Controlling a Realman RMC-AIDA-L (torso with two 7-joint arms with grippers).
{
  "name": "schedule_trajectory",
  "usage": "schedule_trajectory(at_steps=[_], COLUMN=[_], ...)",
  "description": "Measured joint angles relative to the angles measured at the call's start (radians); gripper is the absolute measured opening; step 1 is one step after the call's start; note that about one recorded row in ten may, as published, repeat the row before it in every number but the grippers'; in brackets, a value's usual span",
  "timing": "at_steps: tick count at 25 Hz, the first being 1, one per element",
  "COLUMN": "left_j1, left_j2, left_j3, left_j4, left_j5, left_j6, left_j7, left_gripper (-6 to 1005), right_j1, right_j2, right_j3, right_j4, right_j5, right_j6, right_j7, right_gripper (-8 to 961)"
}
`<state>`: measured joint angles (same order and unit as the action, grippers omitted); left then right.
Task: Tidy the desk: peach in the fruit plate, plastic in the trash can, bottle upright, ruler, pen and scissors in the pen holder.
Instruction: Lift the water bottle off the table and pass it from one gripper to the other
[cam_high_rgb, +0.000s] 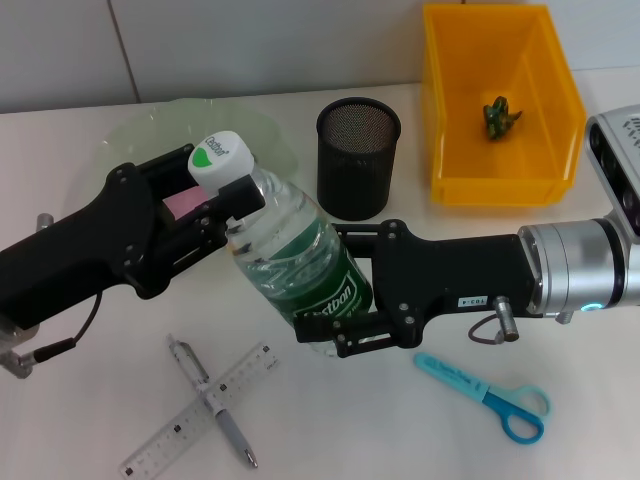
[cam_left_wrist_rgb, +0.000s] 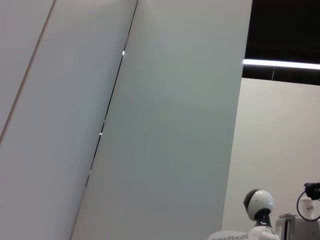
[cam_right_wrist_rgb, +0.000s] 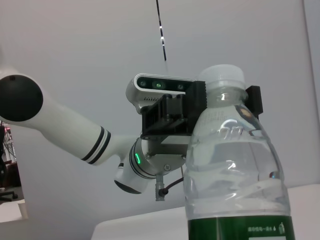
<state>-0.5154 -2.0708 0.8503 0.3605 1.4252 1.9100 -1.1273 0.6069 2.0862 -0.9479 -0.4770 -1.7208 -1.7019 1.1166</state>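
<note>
**Bottle held by both grippers**

Bottle is held above the desk, in front of the pen holder. Its neck is clamped by the left gripper; its labelled body is clamped by the right gripper. Ruler, pen and scissors are seen lying nearer.
</note>
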Motion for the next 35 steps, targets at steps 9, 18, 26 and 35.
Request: schedule_trajectory(at_steps=[9,18,26,35], left_j1=[-0.001,-0.003,-0.003,-0.003], left_j2=[0.002,0.002,0.002,0.001], left_j3=[0.004,0.001,-0.001,-0.001], left_j4=[0.0,0.0,0.0,0.0], left_j5=[-0.007,-0.009,-0.009,-0.009], left_j6=[0.003,0.006,0.006,0.0], left_j7=[0.0,-0.012,-0.012,-0.014], left_gripper=[441,442,442,442], right_j1=[0.001,-0.001,0.0,-0.008], right_j2=[-0.004,-0.005,-0.005,-0.005], right_j3=[0.0,-0.001,-0.002,-0.035], right_j4=[-0.014,-0.035,-0.047,-0.102], right_j5=[-0.001,-0.002,-0.008,-0.01], right_j6=[-0.007,-0.003,-0.005,-0.007], right_j7=[0.039,0.05,0.05,0.068], right_gripper=[772,772,772,772])
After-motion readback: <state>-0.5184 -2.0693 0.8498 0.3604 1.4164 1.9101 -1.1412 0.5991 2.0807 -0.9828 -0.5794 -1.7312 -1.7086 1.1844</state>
